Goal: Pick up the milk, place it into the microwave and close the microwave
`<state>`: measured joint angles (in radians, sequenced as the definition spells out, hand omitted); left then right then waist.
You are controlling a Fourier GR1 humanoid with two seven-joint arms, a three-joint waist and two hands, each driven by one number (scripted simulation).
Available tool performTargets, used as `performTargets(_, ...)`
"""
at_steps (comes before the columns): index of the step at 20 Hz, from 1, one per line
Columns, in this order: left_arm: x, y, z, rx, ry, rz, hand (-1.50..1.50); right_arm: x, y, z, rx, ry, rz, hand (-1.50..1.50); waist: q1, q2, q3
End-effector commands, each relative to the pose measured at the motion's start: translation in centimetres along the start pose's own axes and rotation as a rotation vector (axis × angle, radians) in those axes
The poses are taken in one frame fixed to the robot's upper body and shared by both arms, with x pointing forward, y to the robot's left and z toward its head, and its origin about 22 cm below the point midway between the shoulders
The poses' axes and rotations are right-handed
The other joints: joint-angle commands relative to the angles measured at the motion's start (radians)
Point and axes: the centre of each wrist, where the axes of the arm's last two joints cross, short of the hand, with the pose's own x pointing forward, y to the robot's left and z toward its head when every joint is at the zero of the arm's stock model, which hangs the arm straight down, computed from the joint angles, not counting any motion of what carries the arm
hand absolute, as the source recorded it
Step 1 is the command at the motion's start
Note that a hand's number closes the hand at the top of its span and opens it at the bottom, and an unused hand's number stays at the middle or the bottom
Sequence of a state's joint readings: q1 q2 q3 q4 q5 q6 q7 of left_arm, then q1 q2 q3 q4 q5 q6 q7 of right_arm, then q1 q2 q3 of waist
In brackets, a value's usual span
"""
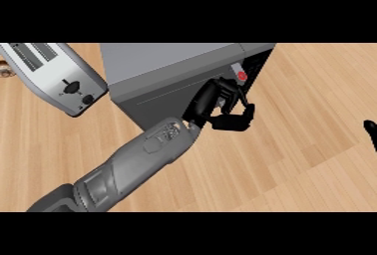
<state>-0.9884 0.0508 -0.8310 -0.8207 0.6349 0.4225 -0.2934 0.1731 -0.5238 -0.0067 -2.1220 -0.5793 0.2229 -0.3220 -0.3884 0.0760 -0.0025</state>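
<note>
Most of the job looks done: the milk (pixel 239 73) seems to sit inside the microwave (pixel 173 74) near the counter's (pixel 294 149) far edge, the left hand (pixel 225 107) curled, empty, at its front; closing remains.

We see a black left hand (pixel 225 107) on a grey forearm (pixel 132 167) with darker grey panels. Just behind the hand stands a grey microwave (pixel 165 74), its opening dark, and at the fingertips we make out something pale with a red spot (pixel 241 75). Far to the hand's left lies a silver toaster (pixel 55 74) with black knobs and dark slots. Under the hand we see a light wooden counter (pixel 294 149) with plank lines. Far to its right a black right hand (pixel 370 132) shows.
</note>
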Motion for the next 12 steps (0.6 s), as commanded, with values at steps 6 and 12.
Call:
performTargets(6, 2.4, -1.9, -1.9, -0.005, -0.058, 0.001, 1.50, 1.2, -0.9, -1.0, 0.024, 0.003, 0.028, -1.50, -0.041, 0.009, 0.003)
performTargets(12, 2.5, -2.2, -1.6, 0.030, -0.069, 0.015, 1.50, 1.7, -1.7, -1.4, 0.026, 0.009, 0.052, -1.50, -0.059, 0.014, 0.004)
